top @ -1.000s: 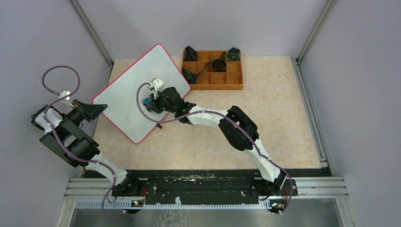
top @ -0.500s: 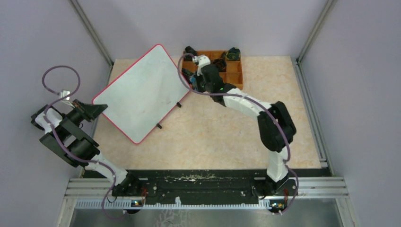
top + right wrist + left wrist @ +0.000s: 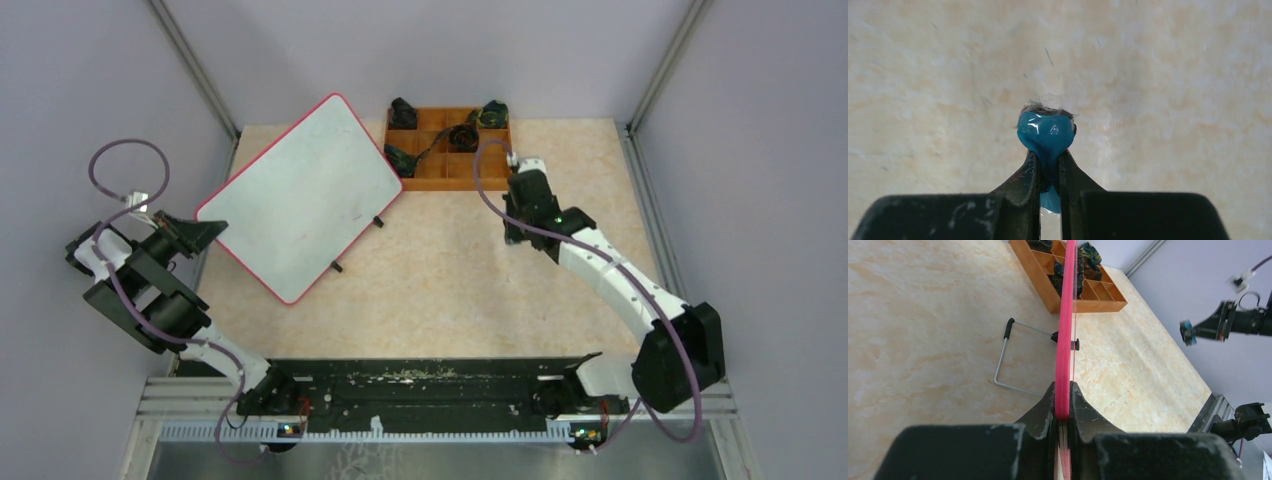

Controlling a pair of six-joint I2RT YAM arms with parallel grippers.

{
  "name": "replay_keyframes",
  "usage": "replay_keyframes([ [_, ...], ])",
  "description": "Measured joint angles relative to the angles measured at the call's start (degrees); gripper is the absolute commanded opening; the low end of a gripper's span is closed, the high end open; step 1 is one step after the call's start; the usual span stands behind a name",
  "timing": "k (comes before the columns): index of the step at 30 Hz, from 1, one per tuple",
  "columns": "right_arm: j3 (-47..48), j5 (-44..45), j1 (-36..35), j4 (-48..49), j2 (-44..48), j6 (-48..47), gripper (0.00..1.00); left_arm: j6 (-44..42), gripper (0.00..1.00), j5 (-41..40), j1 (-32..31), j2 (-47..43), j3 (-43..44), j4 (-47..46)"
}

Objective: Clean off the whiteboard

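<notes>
The left tool (image 3: pixel 1063 396) is pressed tight onto the red rim of the whiteboard (image 3: pixel 300 200). Only its wrist view shows that pinch, and the wire leg (image 3: pixel 1008 360) jutting from the board. The right tool (image 3: pixel 1048 160) pinches a blue wad (image 3: pixel 1045 131) above bare desk (image 3: pixel 450 280). From above, the board sits askew at the desk's left rear, with one corner just beside the wooden tray (image 3: pixel 450 184).
</notes>
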State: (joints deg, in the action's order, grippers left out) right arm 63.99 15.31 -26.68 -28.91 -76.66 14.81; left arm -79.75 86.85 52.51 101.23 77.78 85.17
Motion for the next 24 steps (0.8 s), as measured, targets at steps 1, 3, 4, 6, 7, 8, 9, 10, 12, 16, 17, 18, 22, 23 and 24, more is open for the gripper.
replay_keyframes([
  [1,-2.71,0.37,0.22,-1.64,1.68,0.50,0.00,-0.02,0.00,0.02,0.00,0.04,0.00,0.02],
  [3,-7.13,1.16,0.46,-5.05,4.35,1.64,0.00,-0.07,0.00,0.09,0.02,0.13,-0.04,0.02],
  [4,-9.05,1.33,0.57,-6.91,5.60,2.43,0.00,-0.09,0.00,0.13,0.04,0.20,-0.04,0.04],
  [6,-11.52,1.55,0.61,-9.20,7.76,3.72,0.00,-0.13,0.00,0.20,0.04,0.28,-0.04,0.07],
  [7,-12.37,1.64,0.61,-9.81,8.68,4.42,0.00,-0.15,0.00,0.22,0.04,0.35,-0.04,0.07],
  [8,-13.29,1.70,0.61,-10.49,9.81,5.09,0.00,-0.17,0.00,0.24,0.04,0.39,-0.07,0.07],
  [9,-14.08,1.88,0.61,-10.82,10.69,5.95,0.00,-0.22,0.00,0.28,0.04,0.39,-0.11,0.07],
  [10,-14.69,2.08,0.61,-11.13,11.23,6.58,0.00,-0.26,0.00,0.35,0.04,0.39,-0.17,0.07],
  [12,-15.76,2.23,0.61,-11.32,11.34,8.02,0.00,-0.35,0.00,0.39,0.11,0.39,-0.26,0.07],
  [16,-18.32,1.55,0.66,-10.12,8.50,10.54,0.04,-0.50,0.00,0.46,0.15,0.39,-0.37,0.09],
  [17,-18.95,1.09,0.72,-9.53,7.41,10.91,0.05,-0.55,0.00,0.50,0.15,0.39,-0.44,0.09],
  [18,-19.76,0.55,0.83,-8.63,6.10,11.21,0.08,-0.66,0.00,0.57,0.15,0.39,-0.50,0.09],
  [22,-22.49,-2.01,1.33,-5.75,2.49,11.91,0.21,-0.85,0.02,0.61,0.15,0.39,-0.63,0.13],
  [23,-22.84,-2.45,1.38,-5.25,2.08,12.09,0.27,-0.85,0.03,0.61,0.15,0.39,-0.63,0.13],
  [24,-23.19,-2.84,1.38,-4.70,1.81,12.17,0.31,-0.85,0.05,0.61,0.15,0.39,-0.63,0.15],
])
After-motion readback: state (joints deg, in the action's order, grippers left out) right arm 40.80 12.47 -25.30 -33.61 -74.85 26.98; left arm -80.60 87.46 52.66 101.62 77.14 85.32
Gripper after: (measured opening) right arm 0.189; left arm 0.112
